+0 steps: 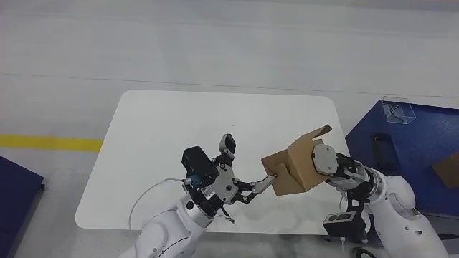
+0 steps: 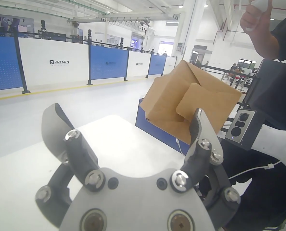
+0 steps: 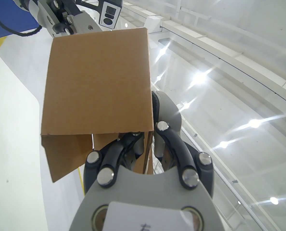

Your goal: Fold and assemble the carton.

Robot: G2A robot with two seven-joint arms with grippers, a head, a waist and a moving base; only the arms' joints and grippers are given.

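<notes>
Your right gripper is holding the carton in the air above the counter, over its near right part. The jaws are pinching one side wall of the carton at its open end. One jaw is sitting inside the box and the other is pressing on the outside of the same wall. The carton is hanging tilted, clear of the counter top. Its open end is facing the right arm and its folded end is facing the left arm.

At the open end a loose flap is bending outward from the wall beside it. In the top view a raised flap is sticking up at the carton's far upper corner. You cannot tell from these views whether the two are the same piece.

Your left gripper is sitting just beside the carton's folded end, with its jaws spread wide. One jaw's tip is touching that end, right at the small rounded tab that is lying over the other folded panels. The other jaw is standing well apart from the carton, in free air above the counter.

Past the counter's right edge a blue bin is standing, and a small clear box is resting at its far edge.
</notes>
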